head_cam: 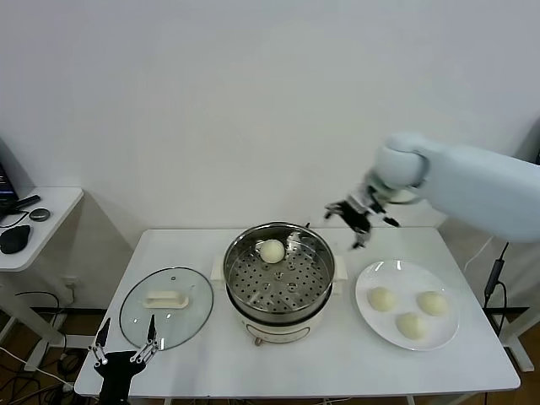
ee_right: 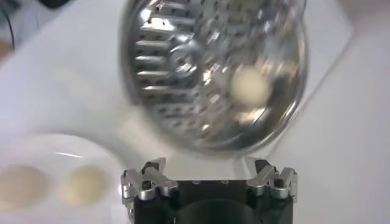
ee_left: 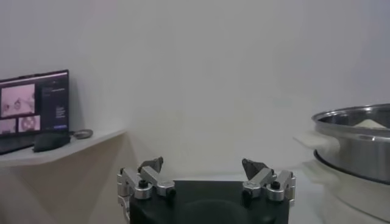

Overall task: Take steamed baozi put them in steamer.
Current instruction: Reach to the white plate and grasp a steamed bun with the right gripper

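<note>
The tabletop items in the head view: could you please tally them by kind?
Round cream-white dough buns: 4, one in the steamer, three on the plate
Shiny stainless-steel steamer pot: 1
Flat white plate: 1
Round glass lid: 1
Total: 7

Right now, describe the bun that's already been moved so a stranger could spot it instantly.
Find the steamer, the shiny steel pot at the table's centre, between the glass lid and the white plate. One steamed baozi sits on its perforated tray near the far rim. It is the only bun in metal; the others lie on the plate.

Shiny perforated metal steamer [head_cam: 279,278]; smooth matt baozi [head_cam: 272,251]; glass lid [head_cam: 166,306].
</note>
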